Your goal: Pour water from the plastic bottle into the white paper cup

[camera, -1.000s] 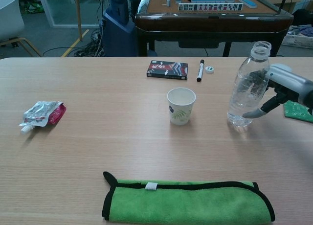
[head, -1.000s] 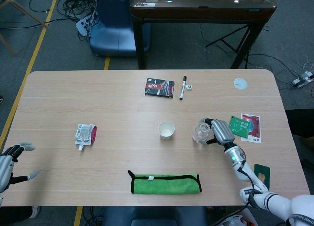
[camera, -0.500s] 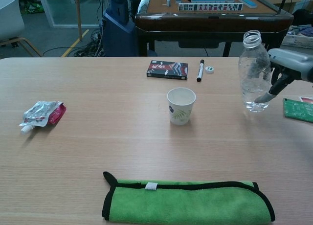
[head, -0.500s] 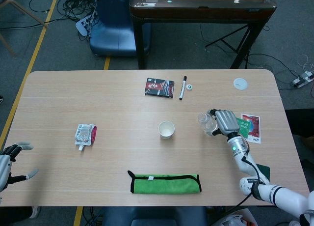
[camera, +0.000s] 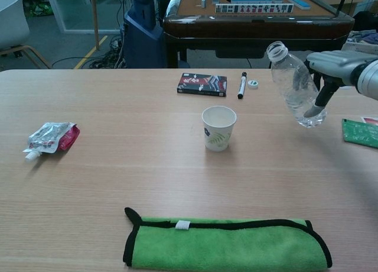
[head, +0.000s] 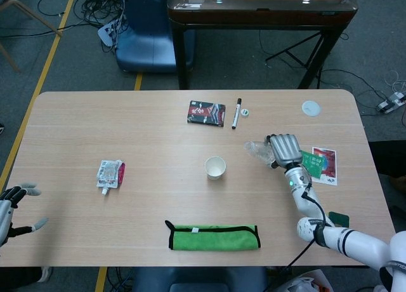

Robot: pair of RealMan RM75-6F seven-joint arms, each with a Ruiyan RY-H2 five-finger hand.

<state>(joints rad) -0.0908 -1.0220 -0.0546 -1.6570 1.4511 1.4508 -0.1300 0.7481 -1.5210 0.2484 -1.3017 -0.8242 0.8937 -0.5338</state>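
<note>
Mid-carry toward pouring: right hand (camera: 339,68) clasping the bottle (camera: 292,86) aloft, uncapped mouth tilted toward the paper cup (camera: 218,128) well off to its left, needing more travel before tipping; left hand (head: 11,206) idle, fingers spread.

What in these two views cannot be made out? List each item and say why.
- Bottle: water level unclear, clear plastic, both views.
- Right hand: cut off by chest view's edge.
- Left hand: cut off at head view's edge.
- Cup: contents too small, head view.
</note>
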